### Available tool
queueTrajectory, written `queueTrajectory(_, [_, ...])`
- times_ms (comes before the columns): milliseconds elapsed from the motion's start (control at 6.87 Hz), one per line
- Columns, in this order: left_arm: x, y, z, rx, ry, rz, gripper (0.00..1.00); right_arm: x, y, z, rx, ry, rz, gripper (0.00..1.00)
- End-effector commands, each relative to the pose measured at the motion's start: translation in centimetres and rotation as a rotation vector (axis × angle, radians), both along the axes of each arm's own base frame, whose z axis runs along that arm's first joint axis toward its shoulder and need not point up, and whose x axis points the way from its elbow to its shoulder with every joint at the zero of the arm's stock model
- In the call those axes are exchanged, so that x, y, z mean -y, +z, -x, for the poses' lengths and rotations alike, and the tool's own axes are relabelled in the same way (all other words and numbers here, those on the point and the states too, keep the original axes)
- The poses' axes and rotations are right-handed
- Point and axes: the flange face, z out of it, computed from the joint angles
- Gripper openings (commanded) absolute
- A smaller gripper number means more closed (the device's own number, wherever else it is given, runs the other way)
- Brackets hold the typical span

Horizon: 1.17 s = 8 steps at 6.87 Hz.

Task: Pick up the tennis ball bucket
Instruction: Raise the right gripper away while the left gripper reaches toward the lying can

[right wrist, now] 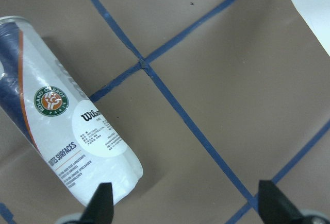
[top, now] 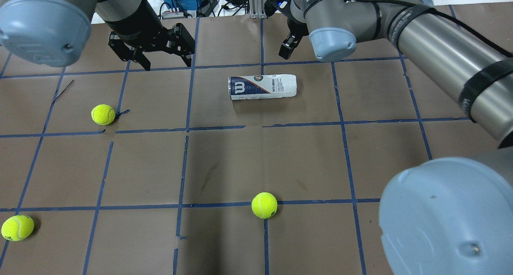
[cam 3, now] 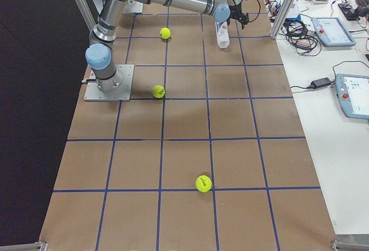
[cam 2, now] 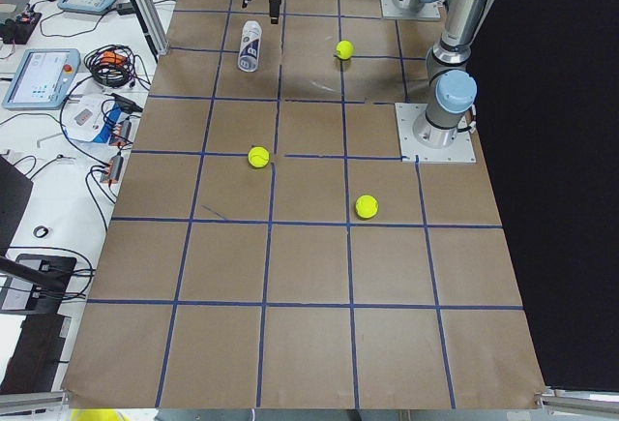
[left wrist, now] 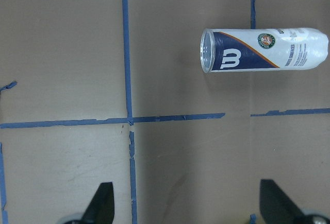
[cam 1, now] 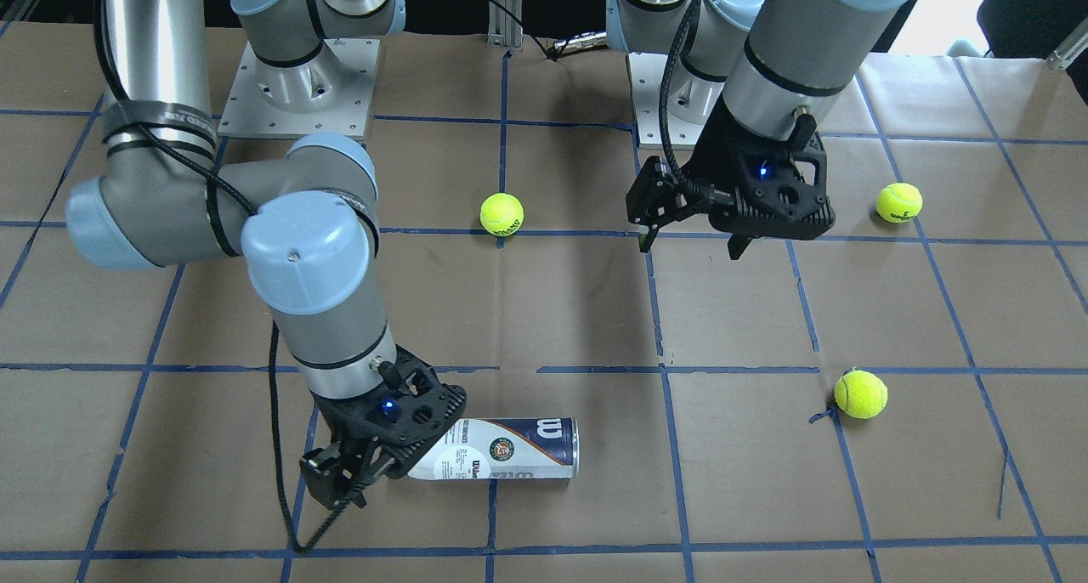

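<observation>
Seen from overhead, the left gripper [top: 167, 63] hangs above the far left part of the table [top: 304, 162], well apart from the task's thing. Its fingers [left wrist: 103, 203] stand wide apart with only brown paper between them. Two tennis balls [top: 103, 114] [top: 17, 227] lie loose on that side and a third [top: 264, 205] lies nearer the robot, none close to the work.

In the middle of the far row the tennis ball bucket [top: 262, 87] lies on its side on the table. Its navy end with the W is turned towards the left arm and its white end towards the right.

Just past that white end sits the right gripper [right wrist: 186, 203], well above the table. Its fingers [right wrist: 100, 203] are spread open and hold nothing. In its wrist view only the rounded tip of the bucket reaches one finger, and the gap between the fingers shows bare table and tape. That finger does not touch the plastic.

The main danger, as I judge it, is closing from here. The fingers would meet on air. A smooth round tube lying flat rolls easily, so a finger coming down on its shoulder would likely push it away. Even a good pinch this far from the middle could let the long body droop and slip as it rises.
</observation>
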Motion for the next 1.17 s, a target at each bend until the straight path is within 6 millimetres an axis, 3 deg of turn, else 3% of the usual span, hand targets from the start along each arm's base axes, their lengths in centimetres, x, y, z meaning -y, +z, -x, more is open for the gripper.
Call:
queueTrajectory(0, [6.9,-6.0,0.9,-0.033,0.001,-0.062,1.00,-2.5,6.0,4.7,0.020,-0.202,-0.064,1.00])
queueTrajectory(291, [10.5,-12.8,2.6,-0.174,0.008,-0.099,1.00,-5.4,9.4,11.1,0.039,-0.433,-0.227,1.00])
queueTrajectory(583, [12.7,-20.3,5.1,-0.440,0.007,-0.178,1.00,-8.4,12.1,11.7,0.058,-0.631,-0.283,1.00])
queueTrajectory(1019, [13.1,-22.7,4.3,-0.454,0.022,-0.210,1.00,-9.2,12.3,11.7,0.073,-0.805,-0.297,1.00])
